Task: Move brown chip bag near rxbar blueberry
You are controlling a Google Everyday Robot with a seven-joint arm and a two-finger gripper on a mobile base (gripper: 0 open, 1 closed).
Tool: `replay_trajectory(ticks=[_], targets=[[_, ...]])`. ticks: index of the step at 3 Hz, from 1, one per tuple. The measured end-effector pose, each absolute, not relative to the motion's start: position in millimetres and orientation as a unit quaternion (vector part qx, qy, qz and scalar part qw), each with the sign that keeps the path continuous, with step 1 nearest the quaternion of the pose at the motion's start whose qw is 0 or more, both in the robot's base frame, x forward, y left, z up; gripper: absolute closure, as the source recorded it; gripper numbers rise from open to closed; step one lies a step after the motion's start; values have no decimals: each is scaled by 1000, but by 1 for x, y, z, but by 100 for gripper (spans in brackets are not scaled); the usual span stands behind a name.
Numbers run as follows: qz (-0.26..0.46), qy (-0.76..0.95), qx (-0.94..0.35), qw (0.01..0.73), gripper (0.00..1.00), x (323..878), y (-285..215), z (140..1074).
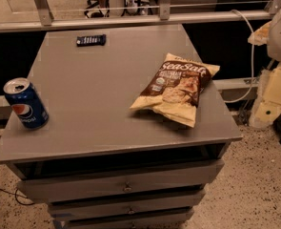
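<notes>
The brown chip bag (177, 88) lies flat on the right half of the grey cabinet top (97, 104), its tan edges crinkled and its "Sea Salt" panel facing up. The rxbar blueberry (91, 40), a small dark flat bar, lies near the far edge, left of centre and well apart from the bag. My gripper (268, 66) shows as a pale white-and-yellow shape at the right edge of the view. It is off the table, to the right of the bag, and holds nothing that I can see.
A blue Pepsi can (25, 103) stands upright near the front left corner. The cabinet has drawers (125, 187) below its top. A metal railing (130, 19) runs behind it. A white cable (251, 46) hangs at the right, above the speckled floor (259, 185).
</notes>
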State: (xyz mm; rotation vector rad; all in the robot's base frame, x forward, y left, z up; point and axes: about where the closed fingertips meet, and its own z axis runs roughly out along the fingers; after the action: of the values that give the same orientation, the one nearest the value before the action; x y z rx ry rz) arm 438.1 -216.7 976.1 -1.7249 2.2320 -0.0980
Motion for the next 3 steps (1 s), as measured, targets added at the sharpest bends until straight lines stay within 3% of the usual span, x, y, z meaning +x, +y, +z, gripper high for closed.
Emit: replay_trajectory(ticks=[2, 3], targets=[[-10, 767, -614, 185, 0, 457, -204, 951], [36, 748, -619, 236, 0, 499, -179, 916]])
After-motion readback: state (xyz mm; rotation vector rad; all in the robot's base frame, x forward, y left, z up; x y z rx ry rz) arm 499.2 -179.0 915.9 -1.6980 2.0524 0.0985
